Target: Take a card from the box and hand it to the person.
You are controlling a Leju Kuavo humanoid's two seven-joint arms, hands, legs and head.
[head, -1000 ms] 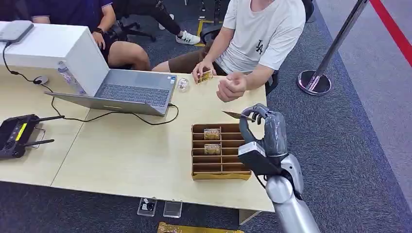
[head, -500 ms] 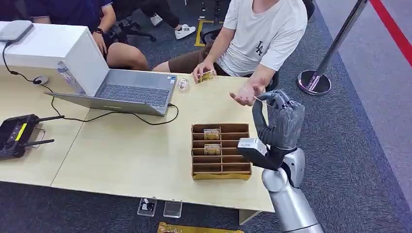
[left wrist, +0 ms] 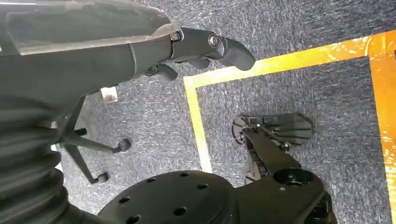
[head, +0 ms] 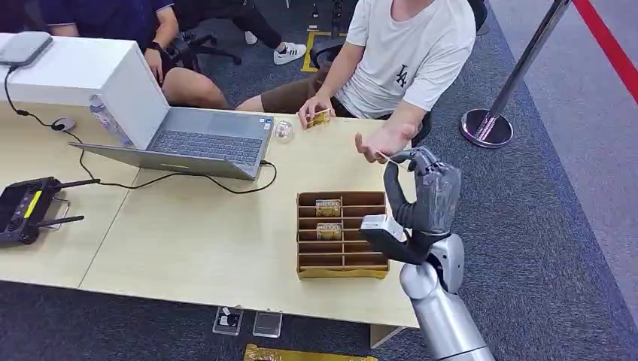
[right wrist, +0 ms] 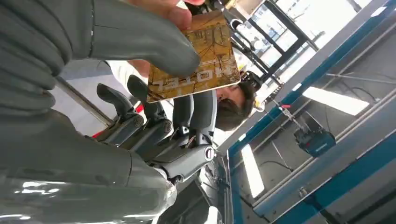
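Note:
In the head view my right hand is raised past the far right corner of the wooden slotted box. It pinches a thin card right at the open palm of the person's hand. The right wrist view shows the gold "HOTEL" card between my thumb and the darker fingers, with the person's fingertips at its edge. Two more cards stand in the box's slots. My left hand hangs over the carpet and holds nothing.
The person's other hand holds a few cards at the table's far edge. An open laptop, its cable, a small clear ball, a white box and a black controller lie to the left. A stanchion base stands on the right.
My right hand lifted the card from above the box up to the person, whose fist opened into a flat palm. In the last half second the hand shifted slightly towards that palm.

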